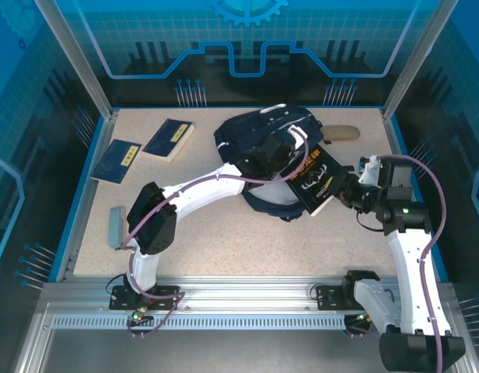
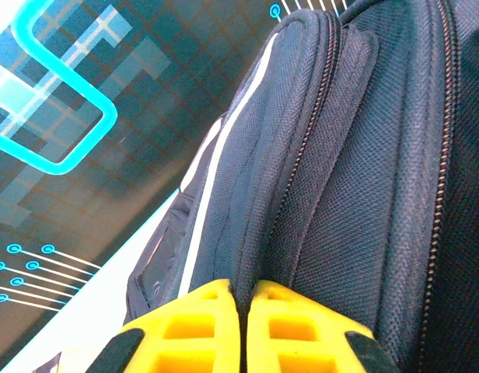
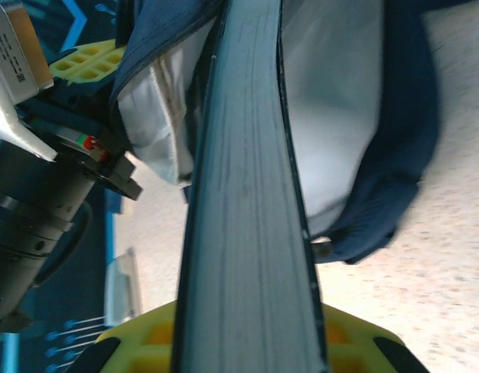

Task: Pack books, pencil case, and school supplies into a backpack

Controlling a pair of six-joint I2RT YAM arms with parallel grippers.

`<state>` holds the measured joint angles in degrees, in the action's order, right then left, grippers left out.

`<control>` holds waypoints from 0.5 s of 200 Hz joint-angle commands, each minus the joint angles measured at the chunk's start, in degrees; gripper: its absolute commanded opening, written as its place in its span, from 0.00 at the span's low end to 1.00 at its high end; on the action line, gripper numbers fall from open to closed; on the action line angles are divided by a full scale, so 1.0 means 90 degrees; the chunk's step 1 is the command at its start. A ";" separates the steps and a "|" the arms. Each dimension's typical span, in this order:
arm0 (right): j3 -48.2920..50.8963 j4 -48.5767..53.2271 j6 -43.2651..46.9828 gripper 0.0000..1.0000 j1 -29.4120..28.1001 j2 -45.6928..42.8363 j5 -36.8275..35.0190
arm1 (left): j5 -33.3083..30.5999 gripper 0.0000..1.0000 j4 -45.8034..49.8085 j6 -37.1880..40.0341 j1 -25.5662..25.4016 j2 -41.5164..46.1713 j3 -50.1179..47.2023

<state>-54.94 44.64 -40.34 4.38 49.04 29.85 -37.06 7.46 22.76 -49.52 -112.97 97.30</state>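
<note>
Reaching over the table, our left arm bends low, and we see its left gripper pinched together on a fold of the navy backpack, which lies toward the far edge. Our right gripper clamps the black book, tilted edge-first at the backpack's white-lined mouth. A navy book and a second navy book lie far left, and the tan pencil case lies just right of the backpack.

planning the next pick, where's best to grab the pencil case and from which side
Probably pinch the pencil case across its narrow middle, coming straight down. It lies flat on the table, long axis left to right, so the jaws span its short width; its left end sits near the backpack.
</note>
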 commanded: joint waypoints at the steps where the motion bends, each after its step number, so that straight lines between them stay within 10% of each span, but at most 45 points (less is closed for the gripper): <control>1: 0.0361 -0.1338 -0.0764 0.12 -0.0118 0.0148 0.1080 | -0.0221 0.03 -0.0783 0.0052 -0.0341 0.0483 0.0548; 100: 0.1544 -0.4907 -0.2632 0.13 -0.0534 0.1371 -0.0484 | -0.0650 0.00 -0.0719 -0.0807 -0.0641 0.0893 0.0322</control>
<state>-42.48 16.19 -58.54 1.28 59.31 31.33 -39.70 8.54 19.55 -55.13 -111.20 98.21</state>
